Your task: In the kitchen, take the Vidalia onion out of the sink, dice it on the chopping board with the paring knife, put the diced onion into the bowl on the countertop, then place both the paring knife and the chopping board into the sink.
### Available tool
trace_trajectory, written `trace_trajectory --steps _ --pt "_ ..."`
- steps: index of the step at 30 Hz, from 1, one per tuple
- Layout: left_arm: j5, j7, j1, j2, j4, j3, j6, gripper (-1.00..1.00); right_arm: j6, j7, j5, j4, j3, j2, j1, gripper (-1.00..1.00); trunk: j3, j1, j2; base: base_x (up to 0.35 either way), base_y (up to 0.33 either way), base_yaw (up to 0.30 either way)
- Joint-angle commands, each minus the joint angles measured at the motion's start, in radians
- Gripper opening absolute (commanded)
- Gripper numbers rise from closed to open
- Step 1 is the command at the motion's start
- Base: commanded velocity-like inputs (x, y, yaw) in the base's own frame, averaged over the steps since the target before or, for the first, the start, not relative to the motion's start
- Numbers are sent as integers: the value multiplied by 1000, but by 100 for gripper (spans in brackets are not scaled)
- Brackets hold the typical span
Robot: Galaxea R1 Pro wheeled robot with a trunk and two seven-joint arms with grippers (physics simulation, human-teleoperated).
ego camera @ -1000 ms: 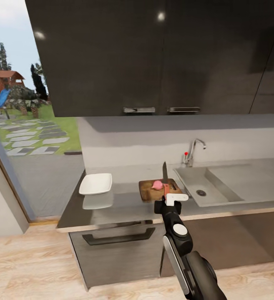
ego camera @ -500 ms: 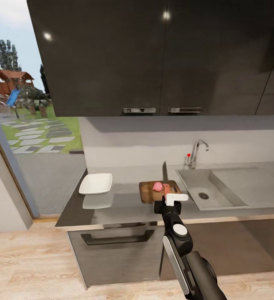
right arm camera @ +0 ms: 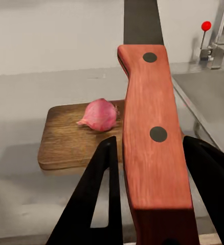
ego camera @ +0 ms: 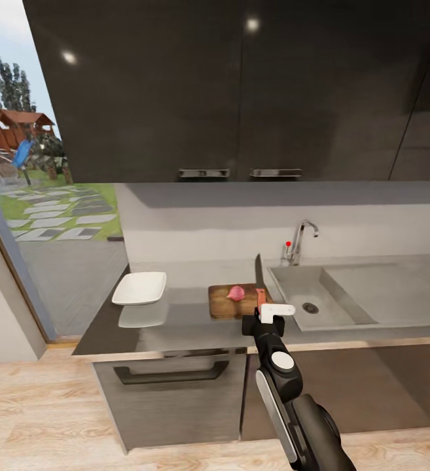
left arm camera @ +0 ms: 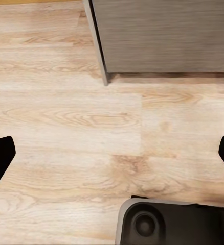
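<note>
The pinkish Vidalia onion (ego camera: 235, 293) (right arm camera: 99, 115) lies whole on the brown chopping board (ego camera: 226, 304) (right arm camera: 73, 138), on the grey countertop (ego camera: 175, 324). My right gripper (ego camera: 263, 314) (right arm camera: 150, 140) is shut on the paring knife's red-orange handle (right arm camera: 150, 153). It hovers at the counter's front edge, and the dark blade (ego camera: 258, 271) points up and away, just right of the onion. The white bowl (ego camera: 139, 288) sits further left. Right of the board lies the steel sink (ego camera: 293, 291) with its tap (ego camera: 298, 241). My left gripper (left arm camera: 112, 153) is open above the wooden floor.
Dark wall cabinets (ego camera: 228, 91) hang over the counter. Grey base cabinets with a dark bar handle (ego camera: 169, 376) stand below it. A glass door (ego camera: 18, 216) at the left opens on a garden. The robot's base (left arm camera: 173, 222) shows in the left wrist view.
The whole head view has shifted, so the counter and its things sit further left in the picture. The right gripper and knife hold the same pose. The onion stays on the board.
</note>
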Motion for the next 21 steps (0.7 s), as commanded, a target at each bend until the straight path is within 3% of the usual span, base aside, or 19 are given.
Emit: trace_trajectory --steps 1,5,9,10,13,14,15,18,20,21 --pt "10 5 0 2 -2 -9 -2 100 6 -6 -3 -1 2 0 -1 -100 -2 1 -2 0 -42 0" --pt "10 5 0 2 -3 -8 -2 100 6 -5 22 0 3 0 -1 -100 -2 1 -2 0 -16 0" --pt "10 5 0 2 -3 -9 -3 100 9 -4 127 1 16 1 -1 -100 -2 1 -2 0 -3 0" --pt "10 4 0 2 -3 -9 -3 100 35 -6 259 1 54 1 -1 -100 -2 1 -2 0 0 0" --pt "10 3 0 2 -3 -9 -3 100 111 -1 416 1 75 1 -1 -100 -2 1 -2 0 0 0" --pt "10 3 0 2 -3 -8 -3 100 123 0 442 1 77 1 -1 -100 -2 1 -2 0 0 0" --pt "10 3 0 2 -3 -9 -3 100 148 2 519 1 80 1 -1 -100 -2 1 -2 0 0 0" --pt "10 3 0 2 -3 -9 -3 100 173 21 692 2 83 1 -17 -100 -2 1 -2 0 0 0" --pt "10 3 0 2 -3 -9 -3 100 192 58 728 6 83 1 -50 -100 -2 1 -2 0 0 0" --pt "10 3 0 2 -3 -9 -3 100 238 129 745 13 83 1 -98 -100 -2 1 -2 0 0 0"
